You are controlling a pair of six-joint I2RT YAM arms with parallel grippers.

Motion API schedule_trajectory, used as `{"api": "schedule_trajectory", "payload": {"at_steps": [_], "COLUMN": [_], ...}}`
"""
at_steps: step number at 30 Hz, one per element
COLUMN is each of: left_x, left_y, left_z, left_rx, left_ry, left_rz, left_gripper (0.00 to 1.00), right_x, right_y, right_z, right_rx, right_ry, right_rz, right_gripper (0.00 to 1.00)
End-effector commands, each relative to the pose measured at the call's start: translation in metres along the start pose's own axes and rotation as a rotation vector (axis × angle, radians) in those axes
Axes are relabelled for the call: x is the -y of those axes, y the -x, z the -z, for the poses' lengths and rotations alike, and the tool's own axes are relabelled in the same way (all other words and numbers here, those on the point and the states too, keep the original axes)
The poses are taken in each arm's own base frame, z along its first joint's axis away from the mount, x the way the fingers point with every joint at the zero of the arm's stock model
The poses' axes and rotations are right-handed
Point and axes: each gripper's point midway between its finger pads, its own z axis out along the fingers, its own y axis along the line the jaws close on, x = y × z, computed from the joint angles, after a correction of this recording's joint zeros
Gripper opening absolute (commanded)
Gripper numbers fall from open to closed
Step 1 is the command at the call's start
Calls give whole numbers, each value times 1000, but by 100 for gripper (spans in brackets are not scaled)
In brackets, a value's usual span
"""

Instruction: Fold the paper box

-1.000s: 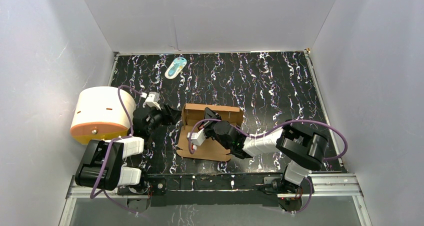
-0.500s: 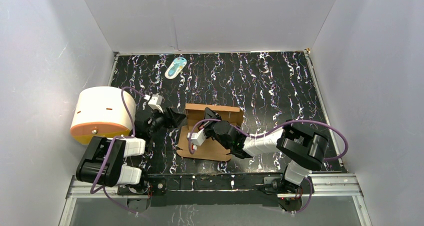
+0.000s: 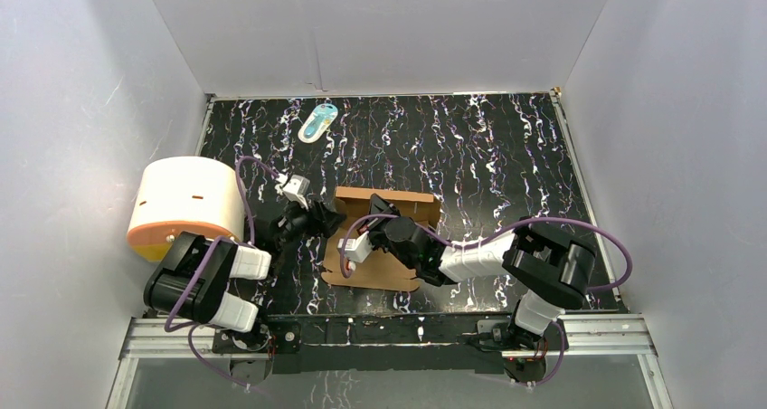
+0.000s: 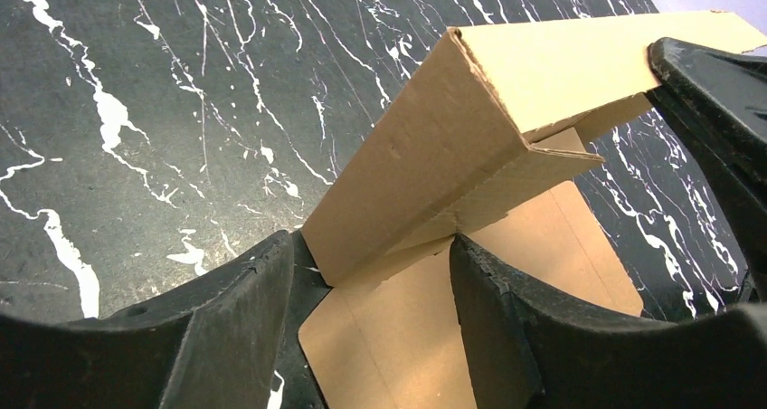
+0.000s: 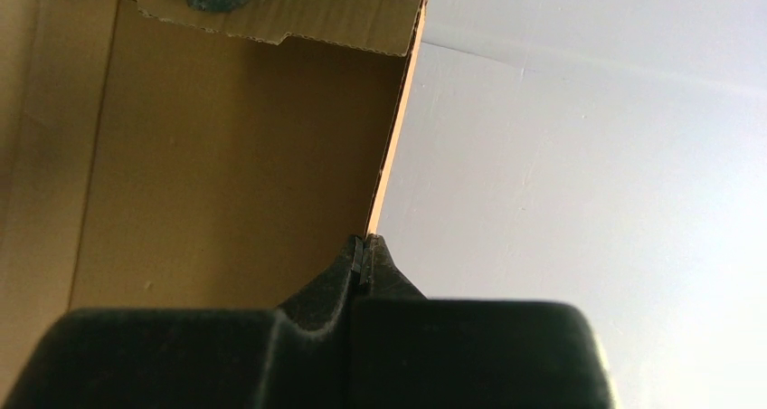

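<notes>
A: Brown paper box (image 3: 407,205), midway along the table's (image 3: 506,156) near edge. What's changing?
B: The left gripper (image 4: 375,255) is arriving, fingers spread astride the raised corner; the right gripper (image 5: 364,246) is pinching a wall upright.

Two robot arms meet over a brown cardboard box (image 3: 416,203) lying partly folded on a black, white-veined table (image 3: 506,156). The left gripper (image 3: 326,219) is at the box's left edge. The right gripper (image 3: 378,212) sits against its raised rear panel, and both grippers' fingers can be made out. A white-and-orange cylinder (image 3: 185,205) stands by the left wall, and a teal-white packet (image 3: 317,121) lies near the far edge.
</notes>
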Motion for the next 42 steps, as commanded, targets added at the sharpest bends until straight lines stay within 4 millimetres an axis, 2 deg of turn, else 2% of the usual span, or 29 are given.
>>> {"api": "schedule_trajectory", "payload": {"at_steps": [1,7,15,26,42], "left_x": [10,9,7,7,-9], "left_y": [27,36,34,40,68], "left_z": [-7,-10,-18,-27,-23], "left_rx": [99,140,142,195,376], "left_ry": [-40,-21,-4,65,320], "left_rz": [-101,-125,-148,-200,-195], "left_gripper": [60,50,44,26,22], "right_x": [-23,-30,-37,-42,-41], "right_y": [21,24,24,29,34], "right_z": [-2,-3,-4,-5,-3], "right_rx": [96,107,109,120,130], "right_ry": [106,137,167,203,223], "right_rz": [-16,-28,-38,-54,-82], "right_gripper": [0,0,0,0,0]}}
